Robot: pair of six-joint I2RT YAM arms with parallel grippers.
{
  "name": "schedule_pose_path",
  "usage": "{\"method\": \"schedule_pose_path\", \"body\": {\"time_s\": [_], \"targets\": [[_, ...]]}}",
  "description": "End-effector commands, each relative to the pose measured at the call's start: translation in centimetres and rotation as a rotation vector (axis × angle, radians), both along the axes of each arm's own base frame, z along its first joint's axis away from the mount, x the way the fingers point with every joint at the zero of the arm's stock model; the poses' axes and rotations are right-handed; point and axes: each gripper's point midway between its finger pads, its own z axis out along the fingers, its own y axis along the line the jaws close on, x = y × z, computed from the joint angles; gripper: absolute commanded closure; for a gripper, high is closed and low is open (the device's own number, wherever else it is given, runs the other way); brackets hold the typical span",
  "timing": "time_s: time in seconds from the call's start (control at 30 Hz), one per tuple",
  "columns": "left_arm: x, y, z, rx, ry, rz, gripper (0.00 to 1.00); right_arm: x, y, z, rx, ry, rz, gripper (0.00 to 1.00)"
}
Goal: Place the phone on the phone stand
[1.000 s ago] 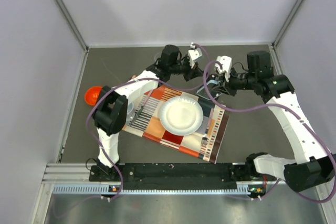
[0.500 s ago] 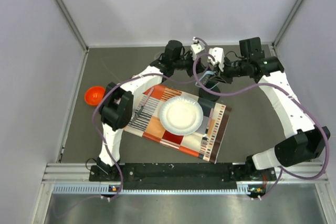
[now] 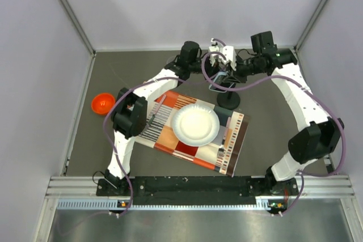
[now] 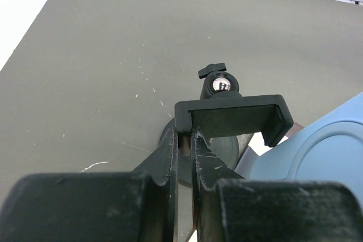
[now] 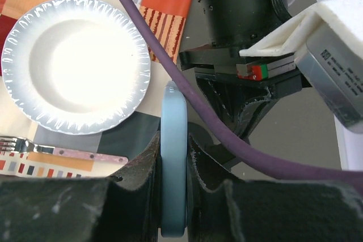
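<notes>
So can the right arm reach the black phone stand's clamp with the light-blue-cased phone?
Probably yes: the phone sits beside the clamp, whose cradle is bare; left gripper pinches only the far end.

You've got the phone w/ light-blue rim, phone stand black w/ chrome ball. White plate on orange/red/grey striped-n-checked mat; orange bowl well left of plate; purple cable beside plate.
</notes>
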Motion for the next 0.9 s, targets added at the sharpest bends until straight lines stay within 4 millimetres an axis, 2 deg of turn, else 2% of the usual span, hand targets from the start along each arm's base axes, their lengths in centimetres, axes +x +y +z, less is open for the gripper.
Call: {"method": "schedule_pose_path", "body": {"time_s": [0.0, 0.13, 0.4, 0.57, 0.67, 0.7, 0.77, 0.87], "targets": [[-1.8, -1.0, 2.4, -0.04, -0.064, -0.124, 1.0, 2.1, 1.9, 4.1, 0.055, -0.17, 0.11, 1.0], [-2.4, -0.6, 2.2, -0.02, -0.087, -0.176, 1.0, 2.8, 2.0, 3.6, 0.031, -0.175, 0.139, 1.0], [-2.1, -0.6, 2.3, -0.031, -0.086, -0.194, 1.0, 4.3, 2.2, 2.1, 0.003, -0.165, 0.157, 1.0], [-1.8, -0.5, 2.5, -0.025, -0.105, -0.18, 1.0, 4.0, 1.8, 1.5, -0.003, -0.13, 0.146, 1.0], [-0.4, -0.3, 3.1, -0.037, -0.137, -0.105, 1.0, 3.7, 1.4, 0.9, -0.011, -0.104, 0.126, 1.0], [0.3, 0.0, 2.7, -0.029, -0.133, -0.053, 1.0, 3.8, 1.1, 0.7, -0.014, -0.091, 0.107, 1.0], [1.8, 0.1, 4.0, -0.071, -0.162, 0.026, 1.0, 3.9, 0.8, 0.5, -0.018, -0.065, 0.076, 1.0], [3.6, 0.8, 4.5, -0.096, -0.165, 0.161, 1.0, 4.1, 0.1, 0.1, -0.023, 0.003, 0.002, 1.0]]}}
